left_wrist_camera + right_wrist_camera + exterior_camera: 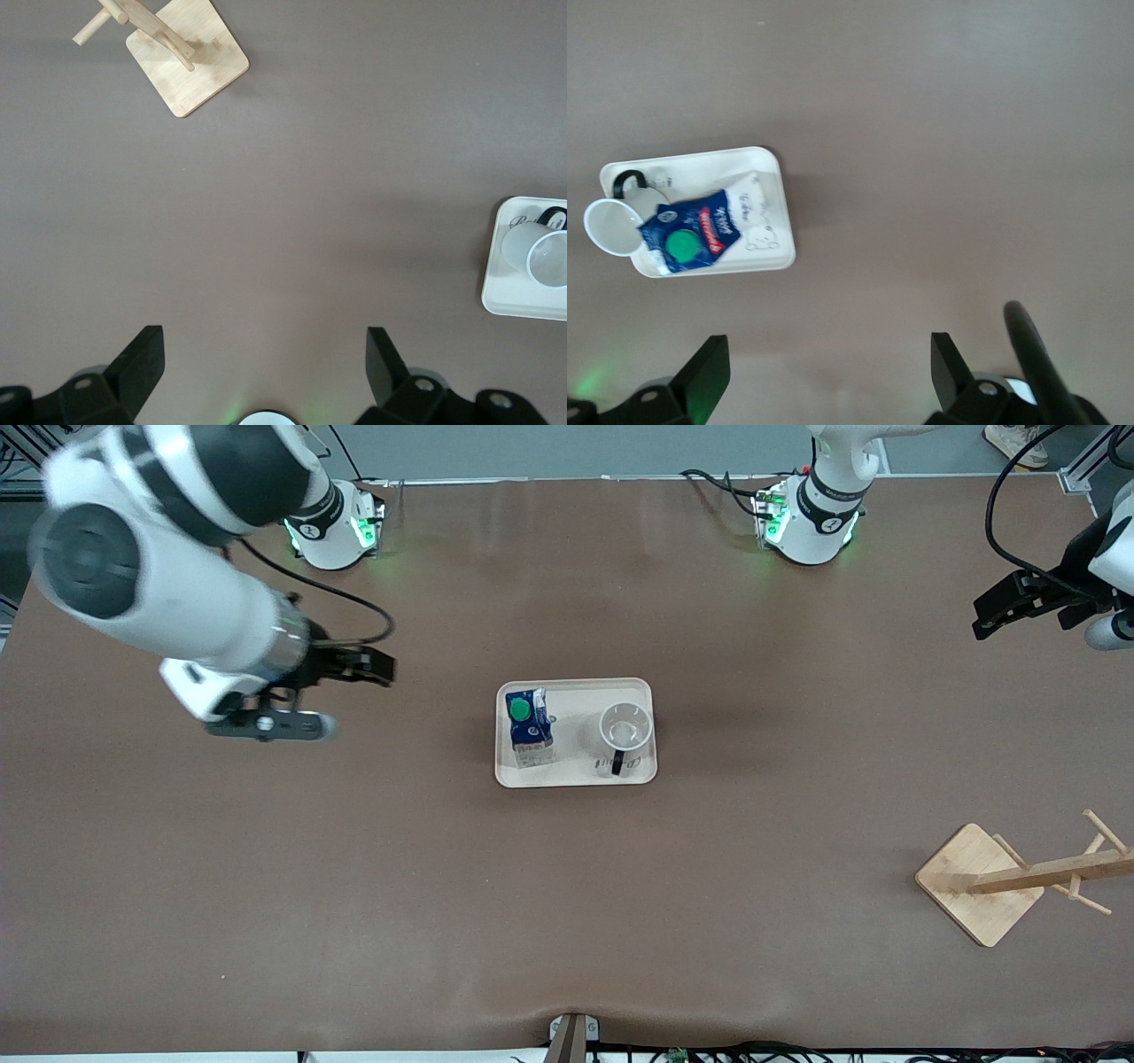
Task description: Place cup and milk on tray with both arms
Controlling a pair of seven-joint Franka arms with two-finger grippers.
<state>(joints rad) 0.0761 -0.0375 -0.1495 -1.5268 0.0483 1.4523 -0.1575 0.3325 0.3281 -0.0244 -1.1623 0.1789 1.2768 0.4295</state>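
The cream tray (578, 710) lies mid-table. On it stand the milk (529, 729), a blue carton with a green cap, toward the right arm's end, and the white cup (625, 731), upright, its black handle pointing at the front camera. My right gripper (376, 666) hangs open and holds nothing, above bare table between its base and the tray. My left gripper (994, 613) is open and holds nothing above the table's left-arm end. The right wrist view shows the tray (780, 177), milk (691, 235) and cup (611, 227) well ahead of its gripper (829, 341). The left wrist view shows the cup (532, 252) far from its gripper (264, 341).
A bamboo rack with pegs (974, 881) stands near the front camera at the left arm's end and also shows as the rack (186, 57) in the left wrist view. A black cable (1036, 363) runs beside the right gripper. Brown tabletop surrounds the tray.
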